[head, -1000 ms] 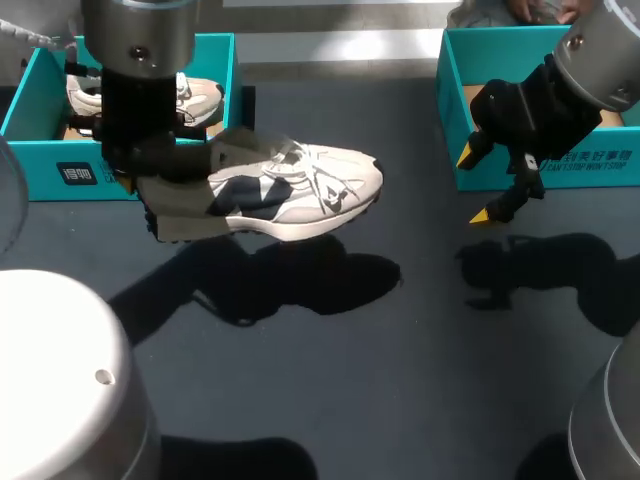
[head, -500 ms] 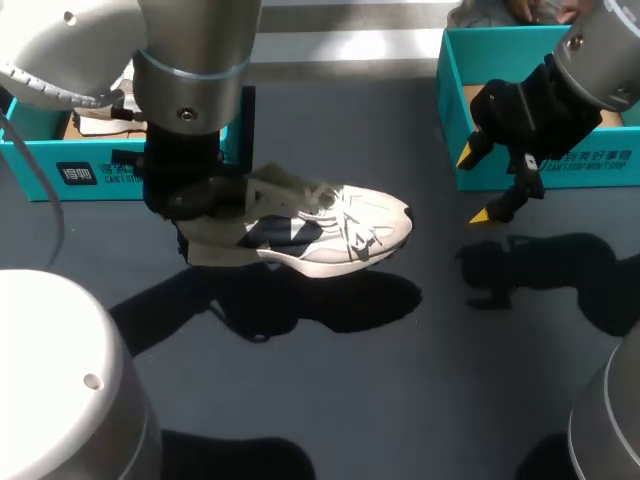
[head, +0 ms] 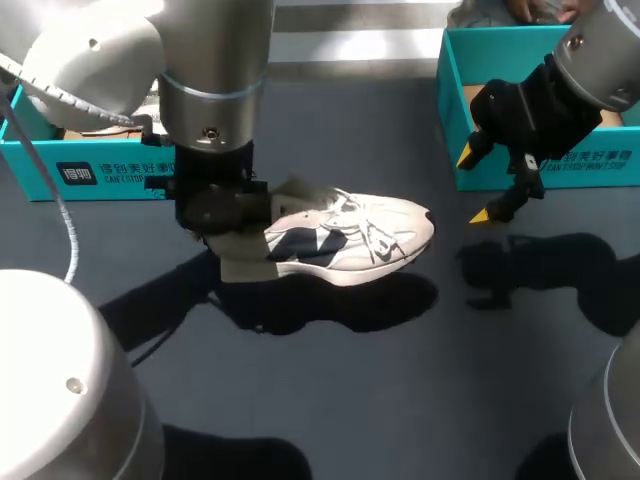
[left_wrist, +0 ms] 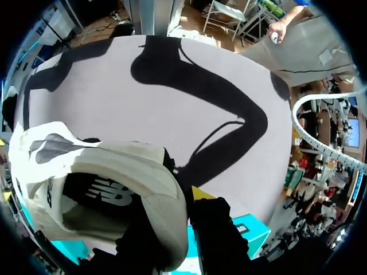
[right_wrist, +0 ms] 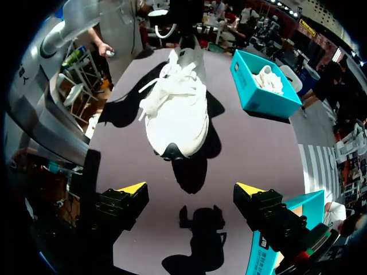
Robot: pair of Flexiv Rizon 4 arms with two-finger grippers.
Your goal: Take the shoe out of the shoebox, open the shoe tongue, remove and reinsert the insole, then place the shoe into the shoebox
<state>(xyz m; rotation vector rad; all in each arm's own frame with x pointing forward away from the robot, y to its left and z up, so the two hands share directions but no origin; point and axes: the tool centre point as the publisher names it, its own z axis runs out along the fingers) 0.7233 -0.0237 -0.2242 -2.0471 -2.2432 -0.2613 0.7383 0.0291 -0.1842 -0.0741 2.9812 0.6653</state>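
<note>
Sneaker, white with navy panels, hangs over the middle of the dark table, toe toward the right arm. The head view partly hides the grip behind the gripper's body. The left wrist view shows the left gripper pinching the heel collar. Right gripper hovers spread wide beside the right shoebox. Only the right wrist view shows a second shoe inside the left shoebox.
</note>
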